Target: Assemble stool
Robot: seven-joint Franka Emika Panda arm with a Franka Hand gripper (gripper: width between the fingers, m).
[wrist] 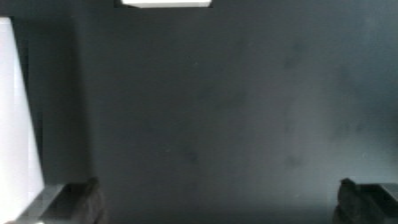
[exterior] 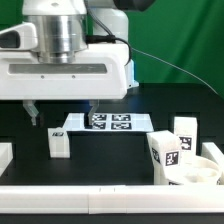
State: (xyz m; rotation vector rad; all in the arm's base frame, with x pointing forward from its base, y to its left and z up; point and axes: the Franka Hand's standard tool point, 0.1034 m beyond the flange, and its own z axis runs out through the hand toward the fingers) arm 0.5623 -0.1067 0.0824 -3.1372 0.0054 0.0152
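Gripper (exterior: 61,114) spread wide, empty, hanging over table (exterior: 115,152). Nearest leg (exterior: 58,143) close by, untouched; seat (exterior: 207,172) well apart, exterior view's right.

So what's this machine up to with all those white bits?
A robot arm is building a stool. Its gripper is open and empty, hovering over the table near one leg. A second leg and a third leg stand at the exterior view's right, by the seat. Nothing looks joined yet.

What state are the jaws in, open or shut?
Open. The gripper shows its jaws far apart in both views, with only the dark table between them.
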